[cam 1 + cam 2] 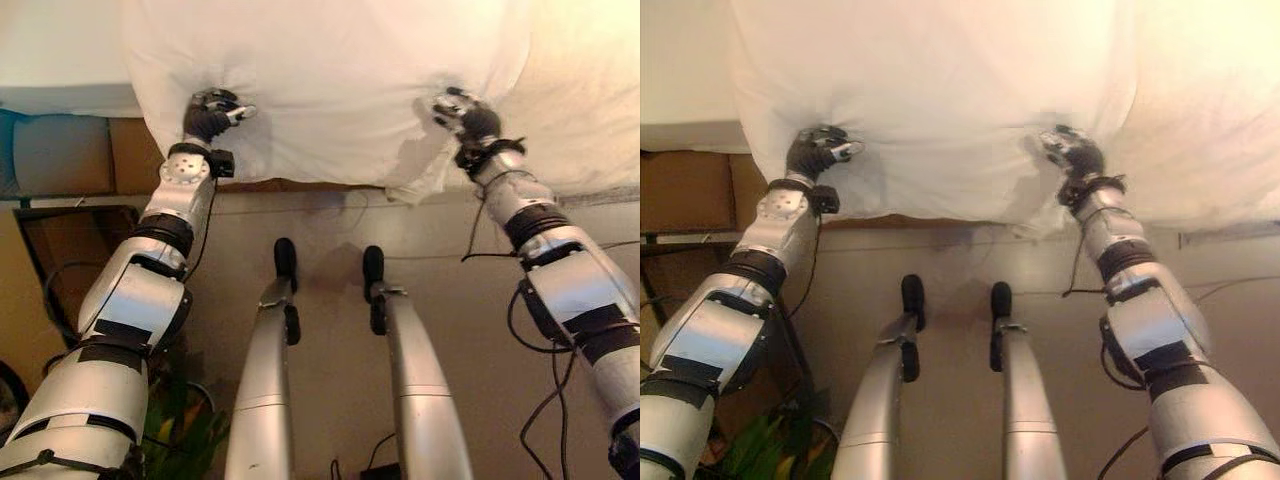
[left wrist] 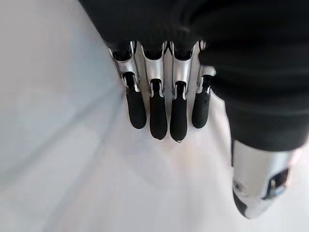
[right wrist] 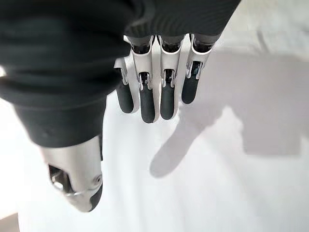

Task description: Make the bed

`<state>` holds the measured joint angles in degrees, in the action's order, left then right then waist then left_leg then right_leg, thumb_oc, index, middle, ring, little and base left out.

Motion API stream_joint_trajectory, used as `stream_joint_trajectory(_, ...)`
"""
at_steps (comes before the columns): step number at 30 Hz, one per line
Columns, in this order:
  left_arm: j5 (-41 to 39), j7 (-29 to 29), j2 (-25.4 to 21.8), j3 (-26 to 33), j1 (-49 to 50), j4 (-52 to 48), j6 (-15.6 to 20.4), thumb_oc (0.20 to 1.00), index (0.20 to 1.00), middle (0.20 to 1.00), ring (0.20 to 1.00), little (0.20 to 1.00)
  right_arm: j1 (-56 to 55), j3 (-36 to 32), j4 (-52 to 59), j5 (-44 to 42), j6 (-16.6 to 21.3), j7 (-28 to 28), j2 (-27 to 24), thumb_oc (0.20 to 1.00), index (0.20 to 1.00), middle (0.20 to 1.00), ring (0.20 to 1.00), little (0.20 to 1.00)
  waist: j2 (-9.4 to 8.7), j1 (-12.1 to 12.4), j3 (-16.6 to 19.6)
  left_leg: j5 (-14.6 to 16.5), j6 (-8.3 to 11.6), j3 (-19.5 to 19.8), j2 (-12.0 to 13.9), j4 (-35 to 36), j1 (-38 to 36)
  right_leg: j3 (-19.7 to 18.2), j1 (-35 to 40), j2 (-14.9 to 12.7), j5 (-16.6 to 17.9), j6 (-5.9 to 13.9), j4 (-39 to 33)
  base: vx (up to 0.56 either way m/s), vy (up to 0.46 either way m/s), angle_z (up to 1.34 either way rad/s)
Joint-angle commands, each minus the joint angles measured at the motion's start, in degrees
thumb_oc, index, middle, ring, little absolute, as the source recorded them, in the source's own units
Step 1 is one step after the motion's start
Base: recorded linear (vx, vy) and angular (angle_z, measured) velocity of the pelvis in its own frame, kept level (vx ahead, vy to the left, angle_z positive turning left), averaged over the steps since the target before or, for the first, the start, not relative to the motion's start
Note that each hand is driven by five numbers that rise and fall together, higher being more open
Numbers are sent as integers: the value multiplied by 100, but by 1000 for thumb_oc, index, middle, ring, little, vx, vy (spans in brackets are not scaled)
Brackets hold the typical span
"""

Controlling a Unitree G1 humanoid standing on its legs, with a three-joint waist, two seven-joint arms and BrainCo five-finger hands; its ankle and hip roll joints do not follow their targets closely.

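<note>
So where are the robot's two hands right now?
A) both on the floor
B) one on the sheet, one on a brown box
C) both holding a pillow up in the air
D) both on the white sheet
D: the left hand and the right hand both sit on the white sheet near its hanging edge, with folds bunching around them.

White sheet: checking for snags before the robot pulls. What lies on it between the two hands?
Nothing but bare white sheet, lightly creased, lies between the left hand and the right hand, as both eye views show.
</note>
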<state>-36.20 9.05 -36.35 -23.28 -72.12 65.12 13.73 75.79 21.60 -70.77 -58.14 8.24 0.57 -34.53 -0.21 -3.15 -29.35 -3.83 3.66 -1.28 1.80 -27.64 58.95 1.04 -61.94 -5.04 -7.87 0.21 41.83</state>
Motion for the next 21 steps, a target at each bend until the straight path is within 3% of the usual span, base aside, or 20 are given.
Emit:
stream_joint_trajectory(1,288,612,-497,585,-41,395,292,1000,1000,1000,1000,1000,16,-254,-234,19,326,-328,-430,1000,1000,1000,1000,1000,151,84,178,601,5,-195,-229,-198,-370,122,602,-21,366,476,-969,-17,-64,9)
stream_joint_trajectory(7,418,1139,-889,1337,733,649,94,1000,1000,1000,1000,1000,-564,-686,-480,336,145,-604,-835,1000,1000,1000,1000,1000,200,126,142,449,46,-141,-198,267,-796,221,1012,-40,409,474,-1262,-5,-49,5)
stream_joint_trajectory(12,517,1148,-594,1715,1607,448,68,1000,1000,1000,1000,1000,-1490,-1193,-504,418,92,-652,-803,1000,1000,1000,1000,1000,181,123,171,232,113,-68,-265,798,-1438,305,1674,-2,523,483,-1743,20,-58,7)
stream_joint_trajectory(17,358,463,368,1854,2882,-34,190,1000,1000,1000,1000,1000,-3027,-1736,-237,364,201,-374,23,1000,1000,1000,1000,1000,138,170,315,35,84,93,-308,1685,-2662,394,2852,47,639,525,-2496,76,-33,9)
stream_joint_trajectory(18,358,462,370,1850,2912,-49,190,1000,1000,1000,1000,1000,-3065,-1744,-211,371,203,-383,33,1000,1000,1000,1000,1000,138,171,321,-4,82,96,-307,1724,-2684,399,2875,49,674,523,-2532,112,4,10)
stream_joint_trajectory(19,327,63,682,1843,3397,-33,182,1000,1000,1000,1000,1000,-3691,-1829,-69,426,246,-191,424,1000,1000,1000,1000,1000,109,158,459,-97,61,143,-278,2099,-3160,390,3327,76,742,536,-2830,71,7,4)
stream_joint_trajectory(20,327,63,681,1841,3403,-35,183,1000,1000,1000,1000,1000,-3701,-1831,-62,428,246,-194,427,1000,1000,1000,1000,1000,109,159,449,-105,61,145,-277,2120,-3188,392,3354,77,749,536,-2848,167,29,6)
stream_joint_trajectory(21,520,-145,887,1796,3768,83,186,1000,1000,1000,1000,1000,-4190,-1934,-55,392,315,-72,811,1000,1000,1000,1000,1000,71,145,607,-170,47,158,-249,2394,-3555,381,3698,98,785,547,-3042,135,30,5)
